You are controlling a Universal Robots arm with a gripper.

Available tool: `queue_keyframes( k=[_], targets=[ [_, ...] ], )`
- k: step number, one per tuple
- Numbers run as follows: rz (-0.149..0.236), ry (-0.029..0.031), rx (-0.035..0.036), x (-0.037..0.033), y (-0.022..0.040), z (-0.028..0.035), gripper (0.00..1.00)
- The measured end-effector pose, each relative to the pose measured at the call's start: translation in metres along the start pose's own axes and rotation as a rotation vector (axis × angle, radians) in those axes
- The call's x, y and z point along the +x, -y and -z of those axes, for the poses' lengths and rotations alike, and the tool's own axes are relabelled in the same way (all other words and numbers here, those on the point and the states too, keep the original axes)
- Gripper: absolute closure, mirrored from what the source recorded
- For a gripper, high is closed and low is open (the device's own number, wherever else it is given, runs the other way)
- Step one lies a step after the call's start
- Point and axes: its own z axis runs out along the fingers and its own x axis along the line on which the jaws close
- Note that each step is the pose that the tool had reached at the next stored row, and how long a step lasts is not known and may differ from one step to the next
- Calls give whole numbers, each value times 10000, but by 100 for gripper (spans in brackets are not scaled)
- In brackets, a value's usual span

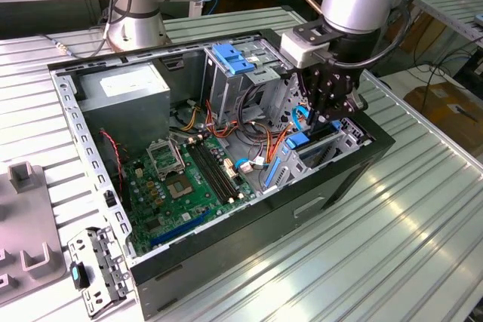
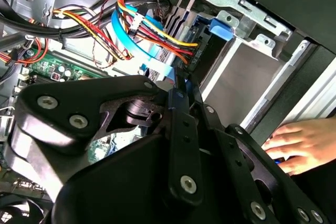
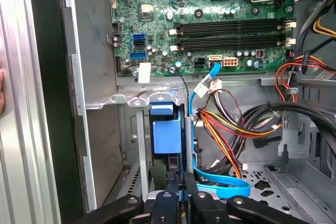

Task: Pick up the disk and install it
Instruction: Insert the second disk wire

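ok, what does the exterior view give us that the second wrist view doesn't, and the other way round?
Exterior view: the whole open case on the slatted table, the grey power supply and the arm's base.
Second wrist view: a person's hand beside the case's outer wall.
Both: the gripper low in the drive-bay corner, the motherboard, and the orange and yellow cables.

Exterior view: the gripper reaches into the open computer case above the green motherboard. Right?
No. The exterior view shows the gripper reaching into the open computer case above the drive bay at that view's right, beside the green motherboard.
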Motion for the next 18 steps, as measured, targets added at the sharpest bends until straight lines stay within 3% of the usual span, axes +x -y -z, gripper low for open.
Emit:
queue_keyframes(
  k=[8,18],
  targets=[
    [-2,150,-6,50,-3,-48,84],
    [-1,152,-6,55,-3,-50,83]
  ],
)
